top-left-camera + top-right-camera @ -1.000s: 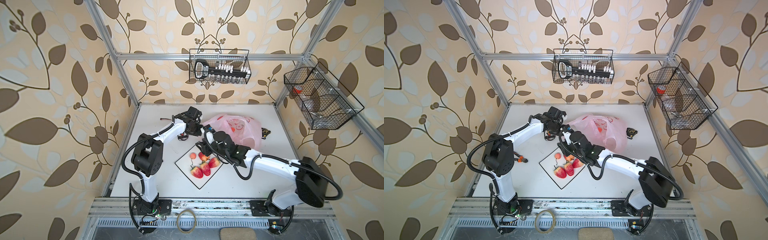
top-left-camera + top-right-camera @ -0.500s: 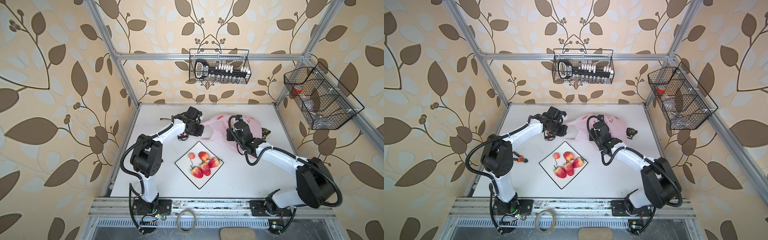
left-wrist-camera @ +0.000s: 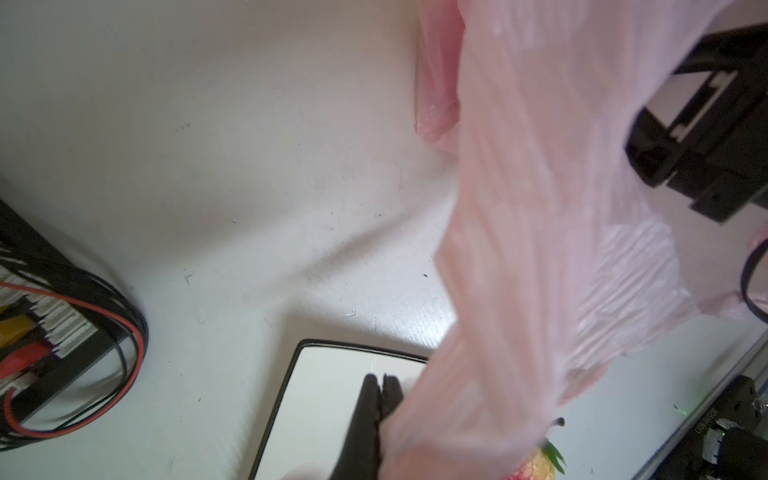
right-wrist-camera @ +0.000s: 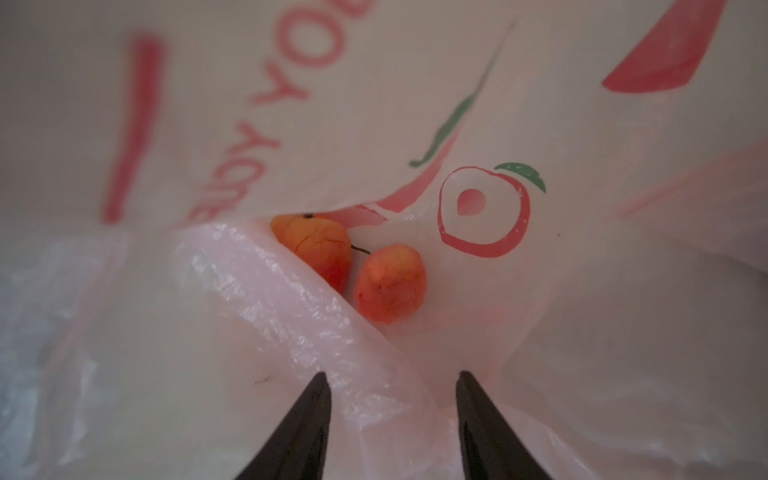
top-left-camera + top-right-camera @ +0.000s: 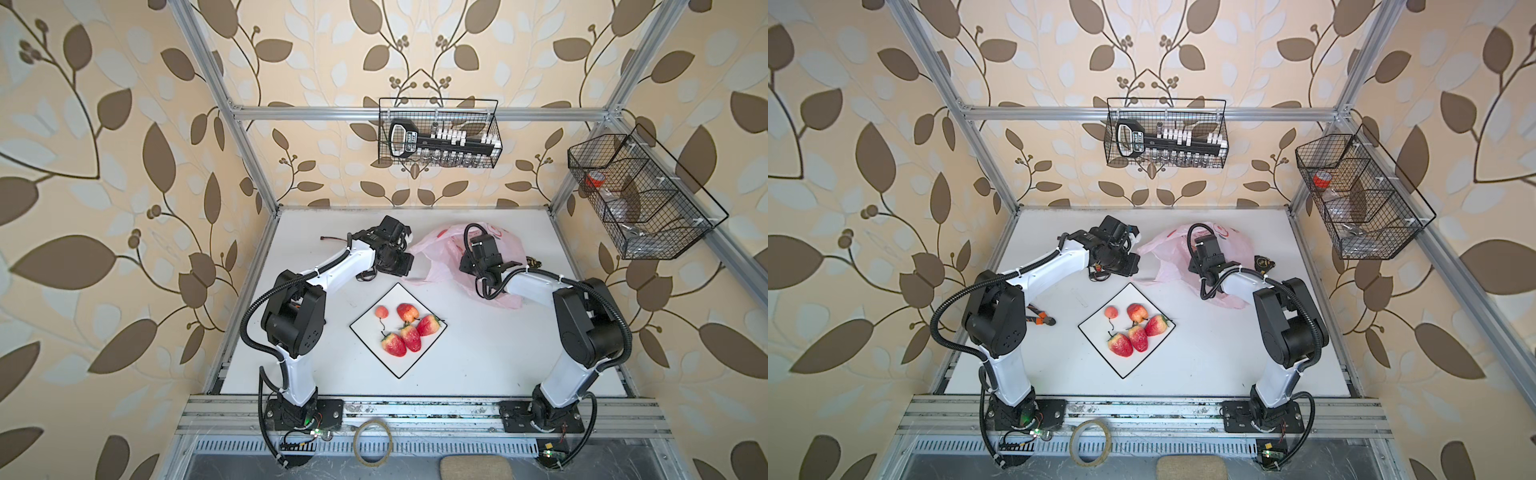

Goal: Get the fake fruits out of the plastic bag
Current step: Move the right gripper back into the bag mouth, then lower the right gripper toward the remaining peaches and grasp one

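Note:
The pink plastic bag (image 5: 436, 253) (image 5: 1167, 253) lies at the back of the table. My left gripper (image 5: 409, 245) (image 3: 380, 378) is shut on the bag's left edge, and the film (image 3: 519, 249) drapes past its fingers. My right gripper (image 4: 390, 376) stands open inside the bag's mouth, over crinkled film, with nothing between its fingers. Two orange-pink fake fruits (image 4: 316, 249) (image 4: 390, 282) lie in the bag a little ahead of it. Several fake fruits (image 5: 409, 328) (image 5: 1133, 330) rest on the white plate (image 5: 370, 332). In both top views the right wrist (image 5: 482, 249) covers the bag's middle.
Orange-handled pliers (image 5: 1040, 318) lie behind the left arm. A small black item (image 5: 1264, 262) sits right of the bag. Wire baskets hang on the back wall (image 5: 438, 133) and the right wall (image 5: 640, 195). A tape ring (image 5: 372, 440) lies in front of the table.
My right arm has swung from above the plate back to the bag and gone into its mouth, with the jaws still part open. The left gripper has kept its hold on the bag.

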Available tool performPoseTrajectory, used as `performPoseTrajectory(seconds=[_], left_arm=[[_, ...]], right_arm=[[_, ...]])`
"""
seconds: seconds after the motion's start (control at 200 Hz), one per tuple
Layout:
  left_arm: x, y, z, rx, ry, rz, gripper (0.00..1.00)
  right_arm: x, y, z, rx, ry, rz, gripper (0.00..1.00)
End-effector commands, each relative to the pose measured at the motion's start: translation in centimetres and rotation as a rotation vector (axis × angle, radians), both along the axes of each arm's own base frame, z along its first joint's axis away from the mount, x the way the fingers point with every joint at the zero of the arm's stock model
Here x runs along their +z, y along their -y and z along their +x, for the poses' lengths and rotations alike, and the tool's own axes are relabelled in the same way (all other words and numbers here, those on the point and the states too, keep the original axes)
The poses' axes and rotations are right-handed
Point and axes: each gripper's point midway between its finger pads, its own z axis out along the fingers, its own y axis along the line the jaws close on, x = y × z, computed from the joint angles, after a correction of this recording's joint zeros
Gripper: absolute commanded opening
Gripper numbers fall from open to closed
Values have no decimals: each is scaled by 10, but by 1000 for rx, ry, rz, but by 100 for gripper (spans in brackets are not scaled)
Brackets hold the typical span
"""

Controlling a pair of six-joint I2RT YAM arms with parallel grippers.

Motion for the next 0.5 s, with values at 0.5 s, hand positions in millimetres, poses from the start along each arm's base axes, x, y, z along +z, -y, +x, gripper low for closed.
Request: performPoseTrajectory(seconds=[0.5], left_arm=[[19, 21, -23, -95, 33, 6, 0]], right_arm=[[-17, 6, 58, -197, 4, 189, 62]])
